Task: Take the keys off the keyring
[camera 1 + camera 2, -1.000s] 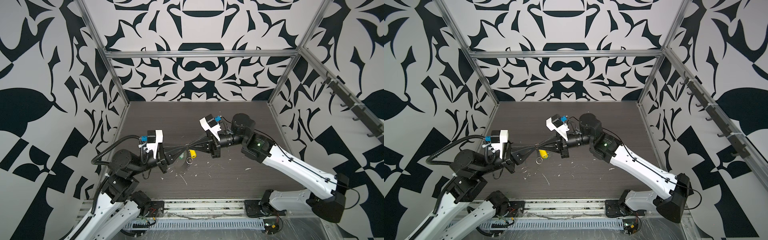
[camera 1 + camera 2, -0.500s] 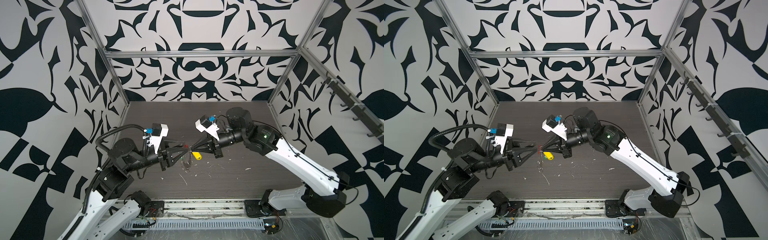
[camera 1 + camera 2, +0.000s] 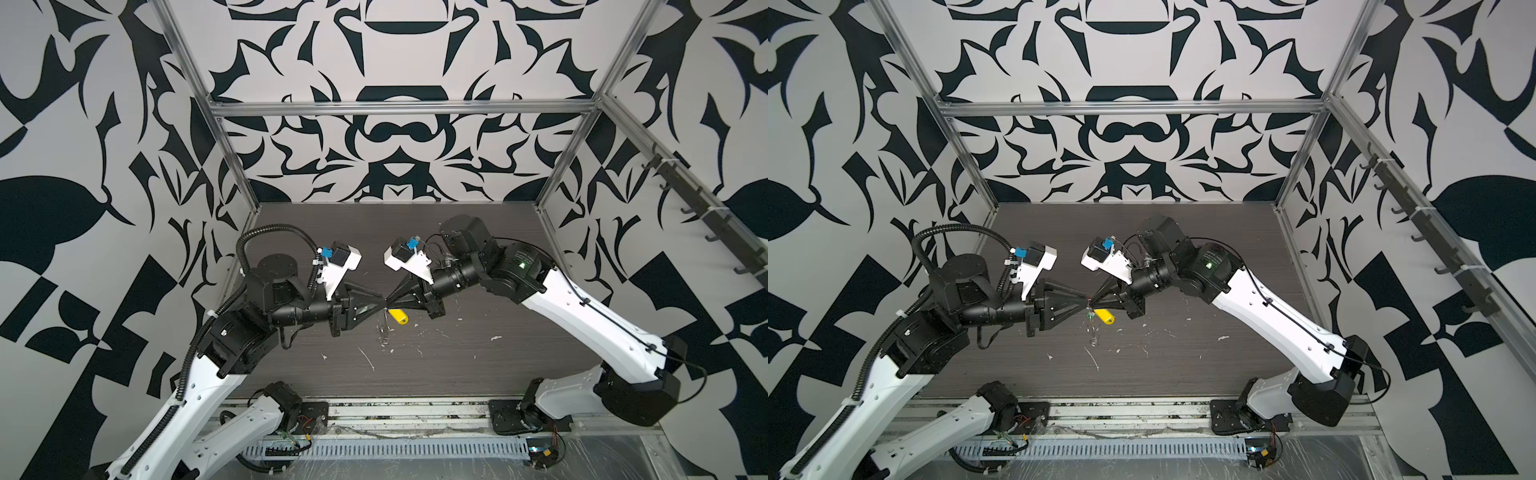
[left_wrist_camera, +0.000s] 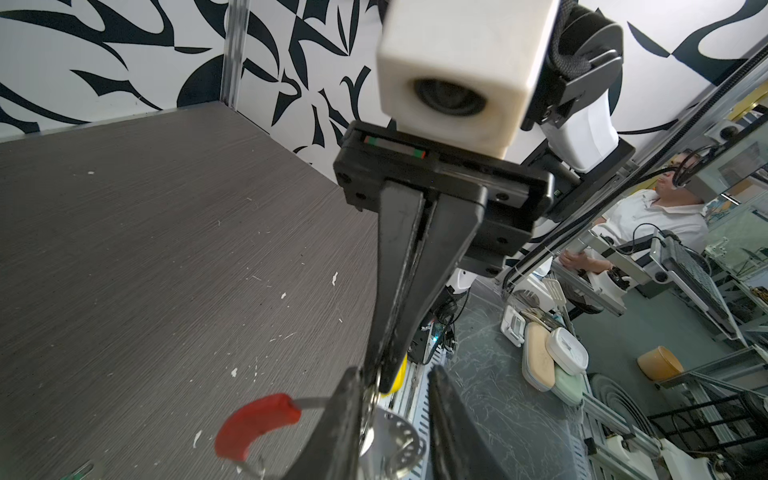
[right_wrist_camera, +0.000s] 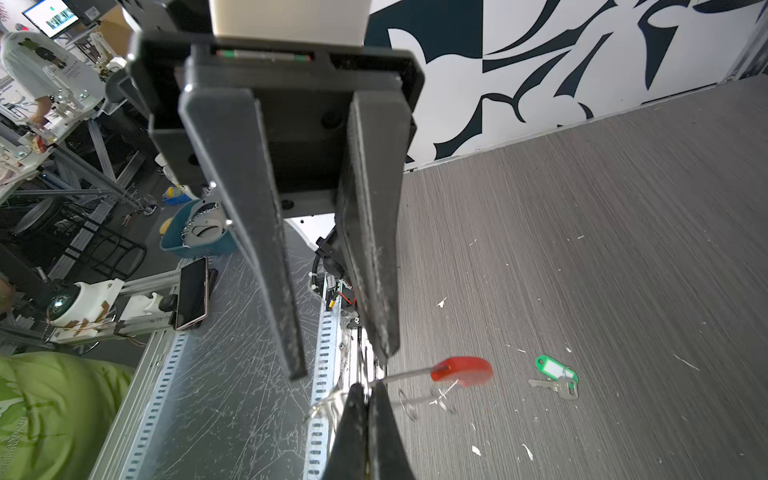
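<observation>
A: On the left side, how does the arm stand?
B: The left arm (image 3: 232, 340) is bent at the elbow, with its forearm level and pointing right toward the middle of the table (image 3: 457, 374). The left gripper (image 5: 340, 363) has its fingers parted. One finger is just beside the keyring (image 5: 461, 369), and I see no clamp on it.
A: And in the middle?
B: The keyring hangs in the air where the two tips meet. The yellow key (image 3: 399, 317) dangles just below.
A: And on the right?
B: The right arm (image 3: 582, 316) slopes down from its raised elbow. The right gripper (image 4: 380, 376) is pinched tight on the wire. The green key (image 5: 556, 371) lies flat on the table, away from the hoop
</observation>
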### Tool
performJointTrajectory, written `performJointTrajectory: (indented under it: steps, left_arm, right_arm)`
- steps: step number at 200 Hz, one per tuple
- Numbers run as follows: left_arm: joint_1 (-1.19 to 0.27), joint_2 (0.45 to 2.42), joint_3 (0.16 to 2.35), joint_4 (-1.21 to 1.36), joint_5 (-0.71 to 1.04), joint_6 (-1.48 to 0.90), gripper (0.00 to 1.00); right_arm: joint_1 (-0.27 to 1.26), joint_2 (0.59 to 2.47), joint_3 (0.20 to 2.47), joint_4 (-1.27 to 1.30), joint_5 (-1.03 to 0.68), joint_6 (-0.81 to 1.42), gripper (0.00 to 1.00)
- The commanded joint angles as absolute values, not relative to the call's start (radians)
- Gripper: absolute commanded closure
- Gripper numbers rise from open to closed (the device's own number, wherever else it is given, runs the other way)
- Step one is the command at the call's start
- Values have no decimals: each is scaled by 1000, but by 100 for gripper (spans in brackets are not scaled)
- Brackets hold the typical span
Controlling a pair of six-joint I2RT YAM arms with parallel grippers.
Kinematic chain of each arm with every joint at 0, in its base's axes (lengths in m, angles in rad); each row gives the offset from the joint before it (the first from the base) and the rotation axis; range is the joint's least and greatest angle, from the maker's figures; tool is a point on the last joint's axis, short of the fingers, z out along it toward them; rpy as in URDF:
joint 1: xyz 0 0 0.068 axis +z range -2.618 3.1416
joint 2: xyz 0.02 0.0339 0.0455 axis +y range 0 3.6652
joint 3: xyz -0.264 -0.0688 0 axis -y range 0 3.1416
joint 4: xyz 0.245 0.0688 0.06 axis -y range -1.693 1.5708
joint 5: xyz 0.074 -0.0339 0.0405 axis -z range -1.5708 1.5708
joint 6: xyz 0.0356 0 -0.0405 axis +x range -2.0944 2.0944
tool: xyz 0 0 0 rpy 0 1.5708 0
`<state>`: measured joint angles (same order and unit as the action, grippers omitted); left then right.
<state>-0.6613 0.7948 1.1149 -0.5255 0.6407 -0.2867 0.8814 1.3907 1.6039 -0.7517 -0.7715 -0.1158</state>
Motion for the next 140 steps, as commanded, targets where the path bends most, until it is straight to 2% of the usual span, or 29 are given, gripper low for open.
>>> performJointTrajectory:
  steps: [1,34,78,109,112,126,140]
  left_arm:
    - [-663,801,1144,-585,648,-269,71]
    - [-663,815,1140,-579,656,-272,74]
    - [-663,813,1132,-551,633,-280,100]
    - [-663,767,1091,-467,568,-295,100]
    - [-663,762,1084,-458,563,-296,100]
    - [-663,725,1048,-398,531,-302,100]
    - [-663,684,1005,-330,509,-318,100]
  right_arm:
    - [884,1362,1650,-726,-768,-126,100]
    - [885,1361,1647,-702,-763,-110,100]
    - [885,1361,1642,-676,-767,-92,100]
    - [885,1342,1606,-617,-748,-65,100]
    - [885,1337,1597,-607,-742,-60,97]
    - [886,1307,1549,-543,-709,-40,71]
    - [886,1269,1487,-466,-686,-21,59]
